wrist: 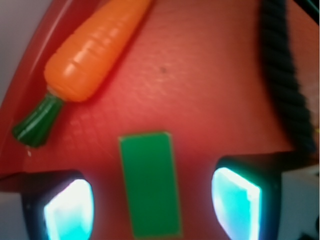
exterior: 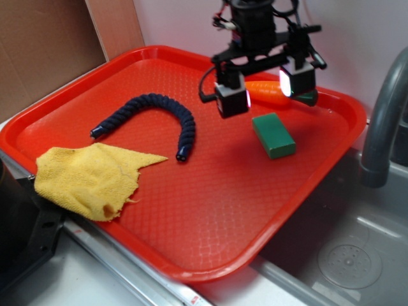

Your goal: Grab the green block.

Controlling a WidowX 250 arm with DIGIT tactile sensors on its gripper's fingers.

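Only one green block [exterior: 273, 135] (flat) beneath spread end effector [exterior: 265, 91].

Exterior camera stands off front of red plastic tray [exterior: 191, 242], raised, looking down and across whole tray toward pale back wall. Wrist camera rides on arm, faces straight down, very near tray surface. Shared between views: small flat green block [exterior: 273, 134] [wrist: 150, 185], orange toy carrot with dark green stem [exterior: 271, 93] [wrist: 92, 50], part of dark braided rope [exterior: 162, 115] [wrist: 287, 75], two lit gripper fingers [exterior: 233, 99] [wrist: 68, 210].
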